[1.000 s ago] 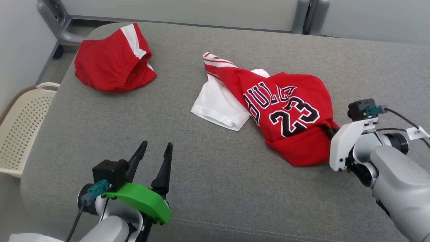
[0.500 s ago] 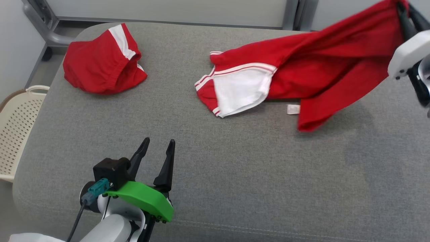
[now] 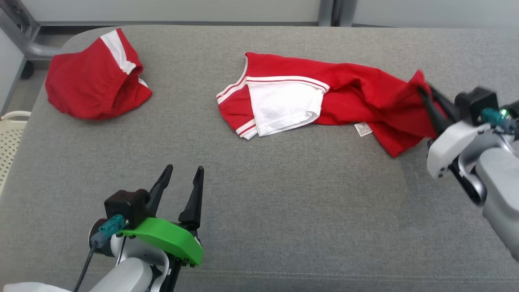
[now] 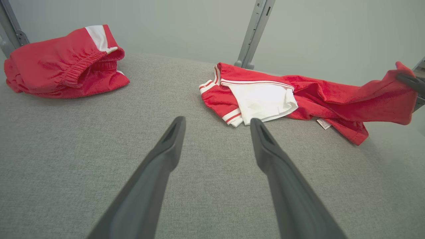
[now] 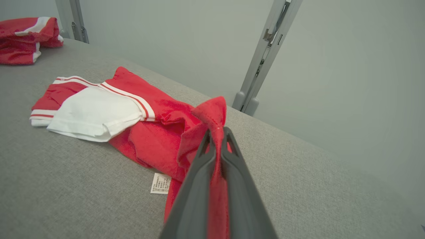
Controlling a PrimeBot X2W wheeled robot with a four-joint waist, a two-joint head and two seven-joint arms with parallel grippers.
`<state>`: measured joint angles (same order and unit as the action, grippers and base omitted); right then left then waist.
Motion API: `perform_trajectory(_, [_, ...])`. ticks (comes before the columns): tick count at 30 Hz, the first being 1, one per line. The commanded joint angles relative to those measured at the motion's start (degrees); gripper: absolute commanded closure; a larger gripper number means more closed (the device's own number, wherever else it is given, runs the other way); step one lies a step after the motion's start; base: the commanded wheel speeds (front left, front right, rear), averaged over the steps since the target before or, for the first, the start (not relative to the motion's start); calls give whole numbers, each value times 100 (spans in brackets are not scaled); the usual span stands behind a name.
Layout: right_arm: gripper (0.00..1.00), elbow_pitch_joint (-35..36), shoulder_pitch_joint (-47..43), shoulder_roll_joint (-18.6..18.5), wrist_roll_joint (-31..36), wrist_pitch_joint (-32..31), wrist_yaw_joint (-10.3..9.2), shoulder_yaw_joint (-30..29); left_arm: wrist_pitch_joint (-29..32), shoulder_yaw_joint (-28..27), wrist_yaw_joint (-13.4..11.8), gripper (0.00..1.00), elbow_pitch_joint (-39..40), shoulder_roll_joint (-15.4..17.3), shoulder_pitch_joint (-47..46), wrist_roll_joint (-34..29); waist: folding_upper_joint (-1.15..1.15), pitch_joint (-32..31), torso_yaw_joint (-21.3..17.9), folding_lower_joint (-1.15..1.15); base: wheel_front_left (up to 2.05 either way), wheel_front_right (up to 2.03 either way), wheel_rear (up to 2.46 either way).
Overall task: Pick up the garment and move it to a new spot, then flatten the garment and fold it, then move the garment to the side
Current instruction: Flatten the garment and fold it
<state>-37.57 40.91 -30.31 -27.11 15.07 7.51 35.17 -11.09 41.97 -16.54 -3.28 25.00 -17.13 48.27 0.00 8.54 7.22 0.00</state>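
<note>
- We see the red jersey [image 3: 357, 91] lying stretched (white panel on top) across the grey cushion's [image 3: 284, 202] far middle.
- Our right gripper [image 3: 423, 87] is clamped on its raised right end.
- Our left gripper [image 3: 184, 169] hovers nearer us, fingers spread.
- Red shorts [image 3: 93, 87] lie far left.

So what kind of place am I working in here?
Likely an indoor test room staged for laundry folding: a grey padded surface like a mattress, bare pale walls with grey metal posts, a perforated basket beside it, and a red jersey and red shorts laid out.
</note>
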Motion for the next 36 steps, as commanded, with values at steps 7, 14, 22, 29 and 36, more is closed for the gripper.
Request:
perform_trajectory(7, [100,388,-693,-517,-178,24,-5,1143,31,-41,-43,0,70,108,-46,-17,0,162,-572,0,0,0,0])
perform_trajectory(14, [100,467,-654,-768,184,24,-5,1819,76,-41,-68,0,133,161,-131,-58,0,271,-743,0,0,0,0])
perform_trajectory(22, [0,805,-854,-819,757,23,-5,1666,87,-16,-108,0,134,177,-103,-34,0,292,-837,0,0,0,0])
perform_trajectory(29, [0,1314,-1442,-1023,1088,24,-6,1436,46,-59,-150,0,153,225,54,28,0,209,-1043,0,0,0,0])
perform_trajectory(36, [0,1381,-1981,-1091,887,25,-6,1069,22,-68,-158,0,150,221,156,89,0,105,-1284,0,0,0,0])
